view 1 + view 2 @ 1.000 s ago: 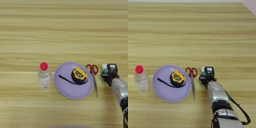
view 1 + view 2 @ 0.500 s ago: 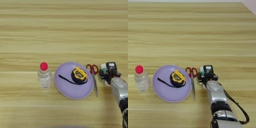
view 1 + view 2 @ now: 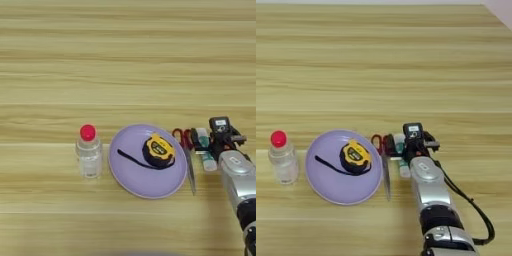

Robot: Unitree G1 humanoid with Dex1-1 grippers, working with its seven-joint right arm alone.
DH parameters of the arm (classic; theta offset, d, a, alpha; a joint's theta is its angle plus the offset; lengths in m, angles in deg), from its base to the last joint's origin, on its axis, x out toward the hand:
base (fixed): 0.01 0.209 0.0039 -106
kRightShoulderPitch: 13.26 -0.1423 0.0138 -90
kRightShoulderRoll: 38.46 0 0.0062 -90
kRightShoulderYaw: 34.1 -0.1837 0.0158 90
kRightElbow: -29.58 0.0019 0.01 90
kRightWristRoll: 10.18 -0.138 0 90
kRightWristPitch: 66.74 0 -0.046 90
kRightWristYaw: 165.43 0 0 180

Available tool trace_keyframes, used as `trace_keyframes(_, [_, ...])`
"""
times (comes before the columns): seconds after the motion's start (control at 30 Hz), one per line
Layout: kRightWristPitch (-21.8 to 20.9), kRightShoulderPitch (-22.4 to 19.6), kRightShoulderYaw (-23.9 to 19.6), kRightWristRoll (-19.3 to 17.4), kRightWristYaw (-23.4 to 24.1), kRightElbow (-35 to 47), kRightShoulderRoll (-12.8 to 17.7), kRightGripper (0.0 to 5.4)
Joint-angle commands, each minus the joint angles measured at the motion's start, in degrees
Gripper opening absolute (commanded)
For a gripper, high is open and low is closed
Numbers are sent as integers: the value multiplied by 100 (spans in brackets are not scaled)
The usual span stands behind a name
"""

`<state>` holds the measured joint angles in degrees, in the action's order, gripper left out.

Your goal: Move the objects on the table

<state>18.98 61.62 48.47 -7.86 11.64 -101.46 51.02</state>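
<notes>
- Progress, as a judgement: tape measure (image 3: 158,150) sits on the lilac plate (image 3: 131,175), its black strap trailing left across it. Task names no goal, so I can't say whether that counts as done.
- Bottle (image 3: 89,151) stands upright on the worktop (image 3: 125,60), just left of the plate, not touching it.
- Scissors (image 3: 187,152) lie just right of the plate rim, red handles far, blade pointing near. Nothing holds them.
- Glue stick (image 3: 204,148) lies just right of the scissors, white body with a teal band, long axis running near-far.
- Right gripper (image 3: 402,146) comes in from the near right and is down at worktop level over the glue stick.
- Glue stick vs jaws: one black finger shows on its left side, between it and the scissor handles; gripper body is on its right. Stick looks bracketed.
- Jaws: open, not clamped on the stick, only set around it.
- Likely left: glue stick, scissors, bottle.
</notes>
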Motion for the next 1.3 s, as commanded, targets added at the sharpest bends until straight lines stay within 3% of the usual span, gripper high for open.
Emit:
trace_keyframes(0.03, [-121, -273, -14, 65, 77, 267, 199, 538])
trace_keyframes(0.27, [-108, -226, 73, 214, 106, 267, 237, 538])
trace_keyframes(0.67, [-18, -109, 382, 818, 344, 302, 397, 538])
trace_keyframes(1.3, [-2, 32, 735, 1114, 206, 351, 394, 538])
